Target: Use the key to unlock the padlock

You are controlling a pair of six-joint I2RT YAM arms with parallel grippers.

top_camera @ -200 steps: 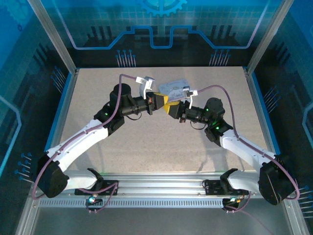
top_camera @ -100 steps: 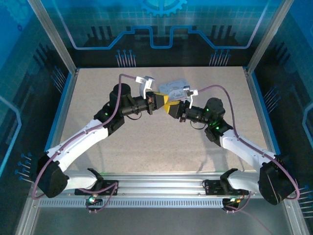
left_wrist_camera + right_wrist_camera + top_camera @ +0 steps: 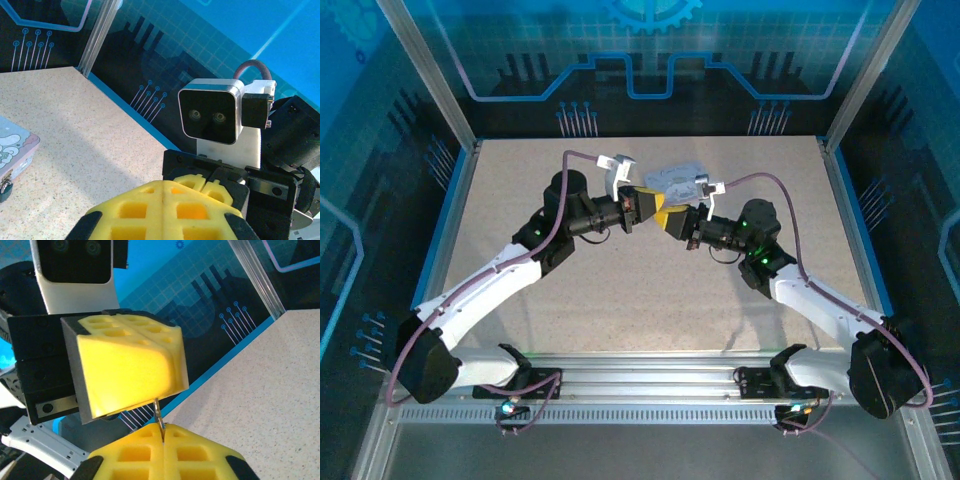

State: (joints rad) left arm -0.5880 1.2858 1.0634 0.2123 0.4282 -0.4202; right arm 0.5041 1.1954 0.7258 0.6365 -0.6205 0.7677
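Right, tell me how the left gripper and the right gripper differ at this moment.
The right gripper pinches the key, a thin metal sliver poking out of its pads; the left gripper still holds the key's other end. Seen from above, the left gripper reaches in from the left and the right gripper from the right. Both have yellow pads, are shut, and face each other closely near the tin.

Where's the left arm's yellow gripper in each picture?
Top external: left gripper mid-back of the table, tips meeting the right gripper.
Left wrist: bottom centre, its own yellow pads.
Right wrist: left of centre, above the key.
Shared landmark: the speckled table.
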